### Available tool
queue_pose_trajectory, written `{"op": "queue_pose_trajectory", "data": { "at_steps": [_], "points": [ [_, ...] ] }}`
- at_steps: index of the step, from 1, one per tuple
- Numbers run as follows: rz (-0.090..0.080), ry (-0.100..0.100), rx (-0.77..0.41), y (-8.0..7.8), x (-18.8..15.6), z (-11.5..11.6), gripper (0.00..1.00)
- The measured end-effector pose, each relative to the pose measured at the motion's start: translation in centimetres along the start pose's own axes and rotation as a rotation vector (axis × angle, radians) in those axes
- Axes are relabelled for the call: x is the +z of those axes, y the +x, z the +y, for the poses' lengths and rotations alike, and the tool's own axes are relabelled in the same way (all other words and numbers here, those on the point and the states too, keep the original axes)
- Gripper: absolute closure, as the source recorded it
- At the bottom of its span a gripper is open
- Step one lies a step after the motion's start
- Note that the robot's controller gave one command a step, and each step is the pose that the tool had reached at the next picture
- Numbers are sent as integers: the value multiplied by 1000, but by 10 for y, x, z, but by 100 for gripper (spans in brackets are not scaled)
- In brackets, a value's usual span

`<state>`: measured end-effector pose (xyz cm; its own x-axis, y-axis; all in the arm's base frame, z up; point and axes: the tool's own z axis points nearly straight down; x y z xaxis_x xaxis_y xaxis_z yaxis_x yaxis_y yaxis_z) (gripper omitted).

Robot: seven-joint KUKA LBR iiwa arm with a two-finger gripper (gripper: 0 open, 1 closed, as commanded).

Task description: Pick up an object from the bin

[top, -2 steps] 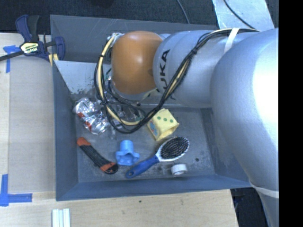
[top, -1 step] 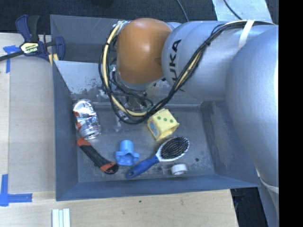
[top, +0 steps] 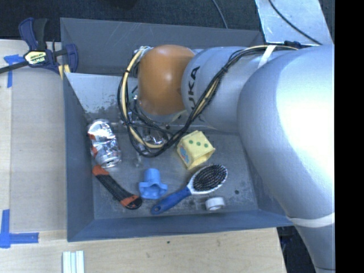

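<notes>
Bin point(top: 77, 152): matt grey metal, scuffed. Crumpled can point(top: 104, 144), left: shiny metal. Yellow die point(top: 195, 149), centre: matt, soft-looking. Hairbrush point(top: 190, 187), lower centre: smooth blue plastic handle.

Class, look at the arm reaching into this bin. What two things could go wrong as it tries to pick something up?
1. The gripper sits between the crushed silver can and the yellow foam die. Going down, it might push one aside instead of grasping it.
2. The arm's loose cables hang low near the can and could catch on it.
</notes>
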<state>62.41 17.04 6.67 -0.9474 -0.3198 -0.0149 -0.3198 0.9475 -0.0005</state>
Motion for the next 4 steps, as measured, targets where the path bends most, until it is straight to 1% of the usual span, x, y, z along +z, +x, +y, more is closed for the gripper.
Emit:
{"op": "queue_pose_trajectory", "data": {
  "at_steps": [1, 2, 3, 4],
  "points": [
    [-24, 2, -157, 54, -73, 43, 0],
    [-14, 2, 11, 7, -15, 15, 0],
    [-22, 6, -367, 49, -32, 49, 0],
    [-14, 2, 23, -2, -131, 21, 0]
  ]
}}
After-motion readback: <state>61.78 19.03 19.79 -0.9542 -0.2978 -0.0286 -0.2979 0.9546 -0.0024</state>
